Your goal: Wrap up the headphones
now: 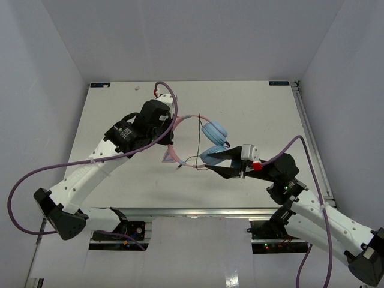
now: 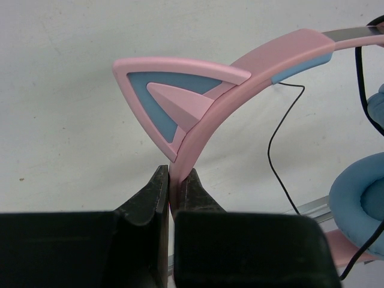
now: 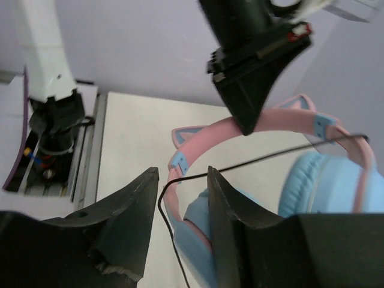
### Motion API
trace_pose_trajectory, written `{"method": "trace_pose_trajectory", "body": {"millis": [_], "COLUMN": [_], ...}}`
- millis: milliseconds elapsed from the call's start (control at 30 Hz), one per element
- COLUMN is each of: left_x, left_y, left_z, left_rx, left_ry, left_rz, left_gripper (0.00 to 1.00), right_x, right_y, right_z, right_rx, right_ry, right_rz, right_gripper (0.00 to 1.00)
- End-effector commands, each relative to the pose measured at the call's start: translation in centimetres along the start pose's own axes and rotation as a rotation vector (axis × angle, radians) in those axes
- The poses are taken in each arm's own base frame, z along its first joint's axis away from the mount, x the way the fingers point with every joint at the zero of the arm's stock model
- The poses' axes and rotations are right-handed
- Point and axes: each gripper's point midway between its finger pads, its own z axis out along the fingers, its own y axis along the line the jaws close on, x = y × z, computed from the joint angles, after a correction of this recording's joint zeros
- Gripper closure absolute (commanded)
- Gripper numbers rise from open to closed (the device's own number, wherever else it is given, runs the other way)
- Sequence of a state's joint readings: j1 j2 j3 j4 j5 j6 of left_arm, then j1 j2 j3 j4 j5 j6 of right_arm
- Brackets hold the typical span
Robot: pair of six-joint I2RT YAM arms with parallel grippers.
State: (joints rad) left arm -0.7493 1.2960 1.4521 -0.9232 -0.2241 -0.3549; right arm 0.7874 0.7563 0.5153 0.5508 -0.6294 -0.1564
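Note:
The headphones (image 1: 214, 131) are held above the table's middle, with two light blue ear cups and a pink cat-eared headband (image 2: 240, 78). My left gripper (image 1: 172, 137) is shut on the headband just below a cat ear (image 2: 174, 99), and its fingertips (image 2: 161, 186) pinch the pink band. My right gripper (image 1: 210, 164) is open beside the lower ear cup (image 1: 213, 154). In the right wrist view the thin black cord (image 3: 171, 186) loops between my open right fingers (image 3: 144, 186), untouched as far as I can see. The left gripper (image 3: 249, 129) shows there too, clamped on the band.
The white table (image 1: 258, 108) has a metal rail along its right edge (image 1: 309, 138) and near edge (image 1: 198, 211). Thick purple robot cables (image 1: 24, 180) trail from both arms. White walls enclose the back and sides.

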Motion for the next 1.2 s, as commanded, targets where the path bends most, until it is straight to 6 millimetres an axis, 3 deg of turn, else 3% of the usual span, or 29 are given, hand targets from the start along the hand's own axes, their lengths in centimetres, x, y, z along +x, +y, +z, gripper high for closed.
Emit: {"method": "trace_pose_trajectory", "body": {"millis": [0, 200, 400, 567, 767, 933, 1167], "left_x": [-4.0, -4.9, -5.0, -5.2, -7.5, -8.6, -8.2], "left_y": [-0.5, 0.0, 0.9, 0.8, -0.9, -2.0, -1.1], "left_z": [-2.8, -2.5, -2.1, -1.8, -3.5, -5.1, -5.3], "left_rx": [0.041, -0.017, -0.07, -0.073, 0.021, 0.087, 0.052], "left_ry": [-0.168, -0.158, -0.172, -0.178, -0.223, -0.241, -0.248], "left_rz": [-0.093, -0.098, -0.111, -0.135, -0.176, -0.186, -0.185], "left_gripper": [1.0, 1.0, 1.0, 1.0, 1.0, 1.0, 1.0], "right_x": [-2.2, -0.3, -1.0, 1.0, 3.1, 4.3, 3.6], "right_y": [-2.8, -1.3, -0.5, 0.7, 0.7, 0.6, 0.7], "right_z": [-2.1, -2.2, -2.2, -2.2, -2.4, -2.3, -2.7], "right_rx": [0.267, 0.22, 0.172, 0.121, 0.138, 0.144, 0.161], "right_ry": [-0.088, -0.042, -0.039, 0.04, 0.078, 0.079, 0.012], "right_rz": [0.12, 0.189, 0.185, 0.219, 0.231, 0.218, 0.192], "right_gripper": [0.52, 0.49, 0.48, 0.39, 0.3, 0.28, 0.28]}}
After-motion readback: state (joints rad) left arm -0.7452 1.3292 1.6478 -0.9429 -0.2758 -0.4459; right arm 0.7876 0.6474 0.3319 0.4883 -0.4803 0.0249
